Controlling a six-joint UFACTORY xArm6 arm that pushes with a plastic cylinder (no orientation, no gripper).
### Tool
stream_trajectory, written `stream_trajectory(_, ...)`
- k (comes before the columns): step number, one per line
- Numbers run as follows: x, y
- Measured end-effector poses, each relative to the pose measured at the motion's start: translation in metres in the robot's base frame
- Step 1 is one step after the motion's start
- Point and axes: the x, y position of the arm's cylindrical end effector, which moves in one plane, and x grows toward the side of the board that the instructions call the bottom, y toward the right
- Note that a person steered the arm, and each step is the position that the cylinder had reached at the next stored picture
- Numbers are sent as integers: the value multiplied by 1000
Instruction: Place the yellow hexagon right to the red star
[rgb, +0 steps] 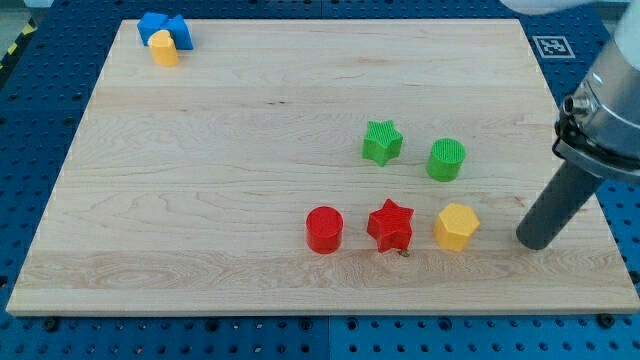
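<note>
The yellow hexagon lies on the wooden board just right of the red star, a small gap between them. My tip rests on the board to the right of the yellow hexagon, clearly apart from it. The dark rod rises up and to the right toward the arm at the view's right edge.
A red cylinder sits left of the red star. A green star and a green cylinder lie above them. A blue block and a small yellow block sit touching at the top left corner. The board's right edge is near my tip.
</note>
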Motion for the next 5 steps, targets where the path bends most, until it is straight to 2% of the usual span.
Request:
stream_trajectory(1,29,12)
stream_trajectory(2,63,-4)
stream_trajectory(5,-6,-66)
